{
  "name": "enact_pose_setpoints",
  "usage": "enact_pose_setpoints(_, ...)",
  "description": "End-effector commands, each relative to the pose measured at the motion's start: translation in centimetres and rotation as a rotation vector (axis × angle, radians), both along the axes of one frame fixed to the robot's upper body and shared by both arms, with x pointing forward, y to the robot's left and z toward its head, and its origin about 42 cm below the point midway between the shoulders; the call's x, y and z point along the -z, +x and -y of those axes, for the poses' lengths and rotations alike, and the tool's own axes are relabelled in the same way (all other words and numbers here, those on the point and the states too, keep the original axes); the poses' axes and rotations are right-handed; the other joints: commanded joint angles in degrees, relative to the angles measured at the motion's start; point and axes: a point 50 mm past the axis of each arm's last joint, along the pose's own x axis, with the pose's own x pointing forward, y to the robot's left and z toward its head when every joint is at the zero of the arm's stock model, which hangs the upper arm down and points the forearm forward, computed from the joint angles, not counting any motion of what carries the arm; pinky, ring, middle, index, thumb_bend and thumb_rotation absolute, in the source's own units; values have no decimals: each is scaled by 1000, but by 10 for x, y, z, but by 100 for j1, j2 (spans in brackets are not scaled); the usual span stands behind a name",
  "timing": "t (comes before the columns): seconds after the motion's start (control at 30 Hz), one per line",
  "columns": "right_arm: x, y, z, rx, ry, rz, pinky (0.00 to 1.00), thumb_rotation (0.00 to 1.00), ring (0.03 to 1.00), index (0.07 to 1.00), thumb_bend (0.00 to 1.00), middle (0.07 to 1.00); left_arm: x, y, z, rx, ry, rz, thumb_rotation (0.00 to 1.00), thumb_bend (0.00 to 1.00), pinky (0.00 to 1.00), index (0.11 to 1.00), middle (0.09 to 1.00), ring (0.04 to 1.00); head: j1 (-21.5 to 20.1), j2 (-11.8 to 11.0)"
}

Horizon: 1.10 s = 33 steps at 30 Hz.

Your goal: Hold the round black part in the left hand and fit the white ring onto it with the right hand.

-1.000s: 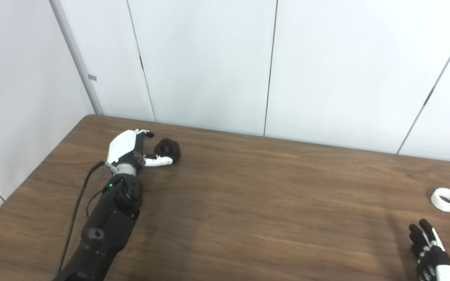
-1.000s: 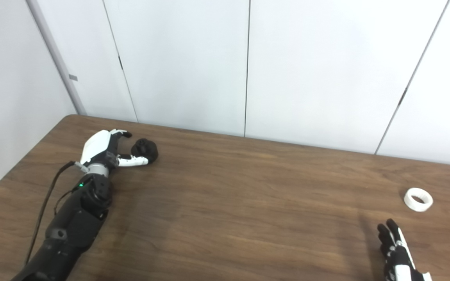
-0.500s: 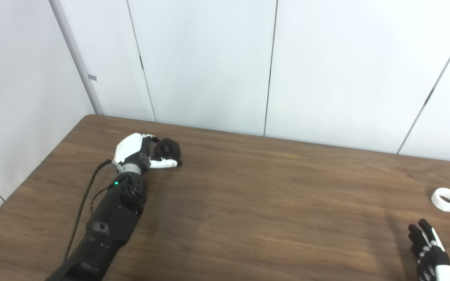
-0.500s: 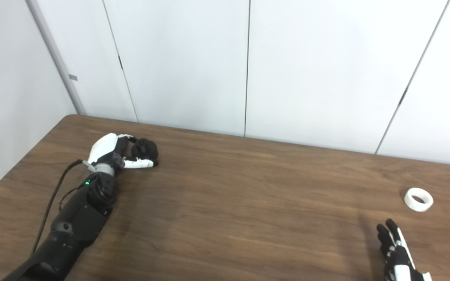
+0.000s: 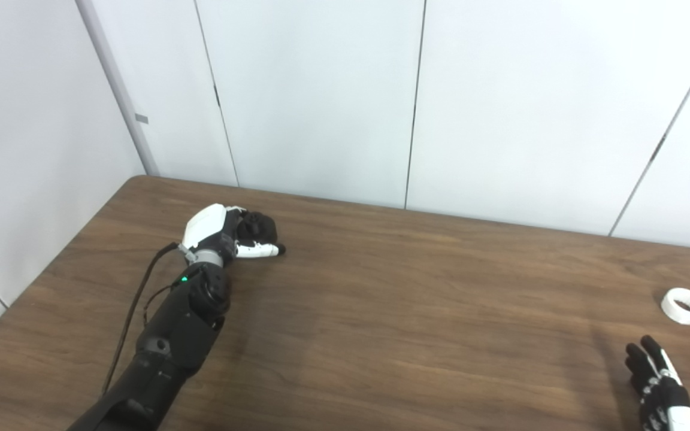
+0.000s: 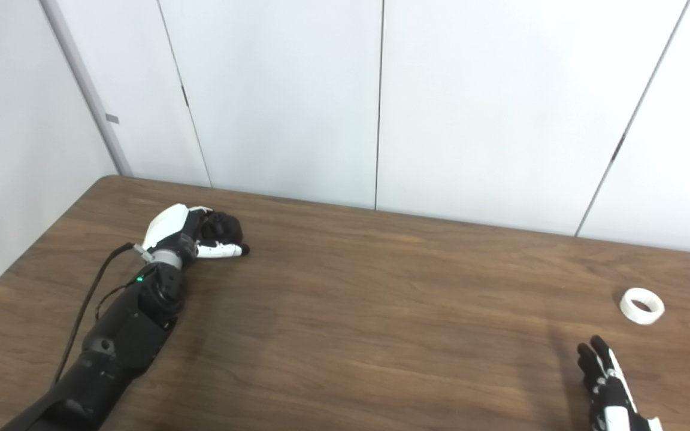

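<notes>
At the far left of the wooden tabletop (image 5: pixel 381 311), the left hand (image 5: pixel 219 230) has its fingers curled around the round black part (image 5: pixel 259 226), apparently gripping it, though the contact is hard to make out. The white ring (image 5: pixel 684 305) lies flat near the right edge. Just short of it, apart from it, the right hand (image 5: pixel 656 383) holds nothing, fingers spread.

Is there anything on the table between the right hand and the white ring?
Nothing visible. The white ring lies alone on the bare table, just beyond the open right hand, with only wood between them.
</notes>
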Motion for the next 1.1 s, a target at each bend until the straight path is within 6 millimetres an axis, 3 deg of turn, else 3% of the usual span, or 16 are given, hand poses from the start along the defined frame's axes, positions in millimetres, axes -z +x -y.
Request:
enact_pose_setpoints(0.0, -3, -12, 5, -4, -17, 5, 1000, 1000, 963, 958, 525, 941, -29, 13, -5, -7, 46, 64, 364, 930, 1000, 787, 926, 991, 4, 7)
enact_pose_setpoints(0.27, -3, -13, 5, -1, -29, 5, 1000, 1000, 954, 952, 511, 933, -30, 10, -9, -30, 55, 61, 274, 857, 1000, 760, 912, 982, 24, 18)
enact_pose_setpoints(0.47, -3, -15, 7, -2, -14, -7, 1000, 1000, 959, 955, 509, 938, -30, 8, -13, -35, 93, 77, 176, 812, 1000, 614, 812, 909, 61, 23)
enact_pose_setpoints(0.5, -3, -15, 7, -2, -13, -8, 1000, 1000, 963, 956, 510, 939, -29, 8, -13, -36, 90, 83, 111, 642, 1000, 542, 795, 901, 61, 23)
enact_pose_setpoints(0.57, -3, -15, 8, -2, -12, -4, 1000, 1000, 964, 958, 510, 939, -28, 6, -14, -49, 72, 111, 61, 542, 1000, 495, 773, 890, 69, 33)
enact_pose_setpoints(1.07, -3, -13, 11, -11, -10, 9, 1000, 1000, 964, 969, 540, 950, -29, 0, -16, -26, 130, 111, 44, 520, 1000, 486, 768, 893, 114, 53)
